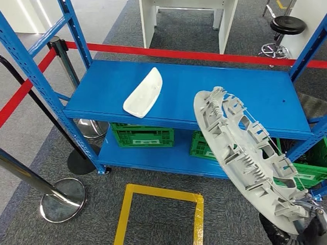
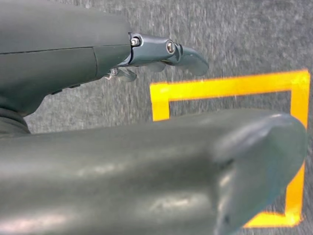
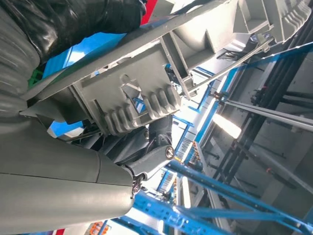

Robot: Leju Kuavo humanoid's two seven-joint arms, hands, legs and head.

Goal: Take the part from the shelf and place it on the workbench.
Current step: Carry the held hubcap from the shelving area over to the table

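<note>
A large grey ribbed plastic part [image 1: 247, 153] hangs tilted in front of the blue shelf [image 1: 192, 87], off its right half. My right hand [image 1: 310, 217] grips its lower end at the bottom right of the head view. In the right wrist view the part's ribbed underside [image 3: 144, 98] lies against my fingers [image 3: 155, 159]. A smaller white curved part [image 1: 143, 92] lies on the shelf's top board, left of centre. My left hand [image 2: 147, 127] hangs over grey carpet, fingers apart, holding nothing.
Green crates [image 1: 142, 136] stand on the shelf's lower board. A yellow taped square [image 1: 160, 212] marks the carpet in front. Red barrier tape [image 1: 200, 55] runs behind the shelf; chrome stanchion bases [image 1: 63, 199] stand at the left. A white bench [image 1: 185, 20] and black stool [image 1: 287, 25] are beyond.
</note>
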